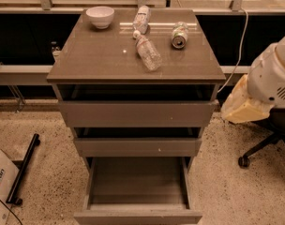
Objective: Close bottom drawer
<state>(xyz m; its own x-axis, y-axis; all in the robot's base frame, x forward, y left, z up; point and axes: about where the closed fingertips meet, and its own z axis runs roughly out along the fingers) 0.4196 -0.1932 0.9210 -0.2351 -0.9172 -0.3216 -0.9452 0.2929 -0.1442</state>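
The grey-brown cabinet (135, 55) stands in the middle of the view with its three drawers pulled out by different amounts. The bottom drawer (138, 215) is pulled out the farthest, and its deep bare box (138, 179) is open to view; its flat handleless front runs along the lower edge of the frame. The middle drawer (138, 146) and the top drawer (137, 114) stick out a little. My arm's white housing (273, 76) and cream-coloured gripper fingers hang at the right, beside the cabinet at top-drawer height. The gripper is in view.
On the cabinet top lie a white bowl (100, 17), two clear plastic bottles (147, 53) (141, 18) and a can (180, 35) on its side. An office chair base (262, 149) stands at the right. A cardboard box (2, 182) and a black bar (23, 168) lie on the floor at the left.
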